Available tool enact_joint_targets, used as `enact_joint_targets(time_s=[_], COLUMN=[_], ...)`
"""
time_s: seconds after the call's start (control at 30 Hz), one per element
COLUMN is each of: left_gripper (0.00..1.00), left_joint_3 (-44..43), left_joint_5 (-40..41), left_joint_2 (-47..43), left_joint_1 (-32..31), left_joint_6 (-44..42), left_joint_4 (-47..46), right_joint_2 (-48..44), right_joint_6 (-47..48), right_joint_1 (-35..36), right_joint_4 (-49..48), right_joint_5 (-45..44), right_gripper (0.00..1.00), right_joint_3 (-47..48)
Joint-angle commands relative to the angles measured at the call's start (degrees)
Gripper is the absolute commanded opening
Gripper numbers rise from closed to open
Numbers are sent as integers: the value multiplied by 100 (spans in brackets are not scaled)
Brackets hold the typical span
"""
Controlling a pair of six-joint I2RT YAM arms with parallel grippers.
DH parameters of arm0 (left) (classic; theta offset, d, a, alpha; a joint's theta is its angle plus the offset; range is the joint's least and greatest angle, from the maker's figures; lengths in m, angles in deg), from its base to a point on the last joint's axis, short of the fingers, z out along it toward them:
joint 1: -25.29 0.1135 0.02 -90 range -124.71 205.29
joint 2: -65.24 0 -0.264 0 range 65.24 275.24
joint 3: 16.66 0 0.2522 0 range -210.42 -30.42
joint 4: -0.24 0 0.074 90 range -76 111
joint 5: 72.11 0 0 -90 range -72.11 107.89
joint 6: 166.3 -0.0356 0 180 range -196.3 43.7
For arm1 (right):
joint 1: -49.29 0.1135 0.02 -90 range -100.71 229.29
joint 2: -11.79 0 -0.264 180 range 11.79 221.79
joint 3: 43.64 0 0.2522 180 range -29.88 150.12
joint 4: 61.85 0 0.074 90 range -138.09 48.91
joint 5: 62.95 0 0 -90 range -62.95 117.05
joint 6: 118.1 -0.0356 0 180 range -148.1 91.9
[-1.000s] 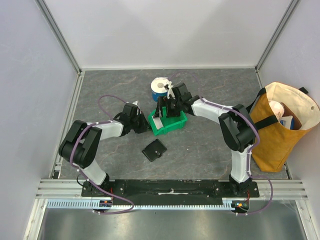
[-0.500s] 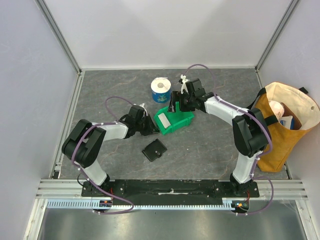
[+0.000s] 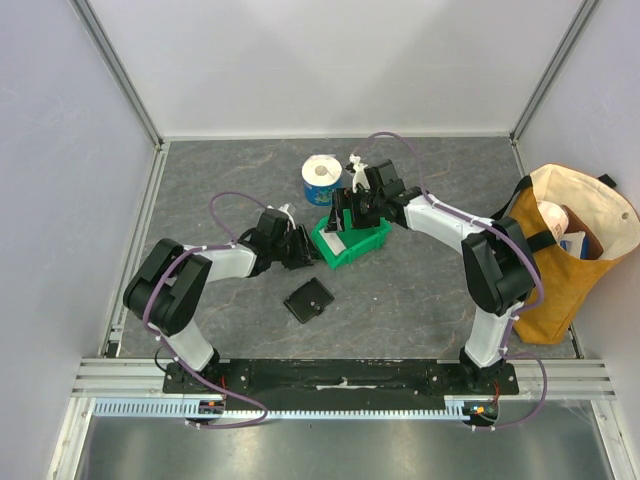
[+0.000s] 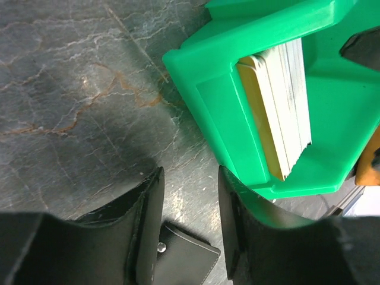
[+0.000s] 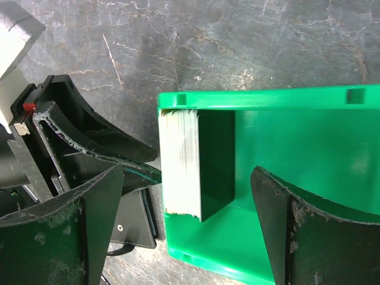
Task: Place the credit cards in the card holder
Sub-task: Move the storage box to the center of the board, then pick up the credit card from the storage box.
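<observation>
From above, the left gripper (image 3: pixel 305 250) sits just beside the left wall of the green bin (image 3: pixel 360 250). The right gripper (image 3: pixel 343 213) hangs over the bin's left end. The card holder (image 3: pixel 310 300) lies flat on the table, nearer the bases and apart from the bin.

Left wrist: the jaws are narrow and empty, and the credit cards (image 4: pixel 285 101) stand on edge inside the bin.

Right wrist: the jaws are spread wide and empty above the stack, whose black card faces the bin's interior.

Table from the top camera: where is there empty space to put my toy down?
The grey stone table is bare in the back-left corner, between the left wall and the blue-and-white roll, and at the front right, between the black square wallet and the tan tote bag. Around the green plastic bin it is crowded.
</observation>
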Motion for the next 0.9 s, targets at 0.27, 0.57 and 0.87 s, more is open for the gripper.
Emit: enact_joint_targets(time_s=[0.27,0.57,0.87], left_gripper=[50,49,39], left_joint_3=[110,163,5], left_joint_5=[-154,-286,-269], left_joint_2=[-159,51,377], left_joint_1=[-3,-3,-12], left_joint_6=[376,666,728], left_joint_4=[-889,-1302,-1338], right_joint_2=[149,255,448], right_joint_6=[-13,-31,-66], right_joint_1=[51,69,95], right_joint_4=[-202,-211,-220], right_joint_5=[171,373,479], right_gripper=[95,94,94], right_joint_3=[-6,12,47])
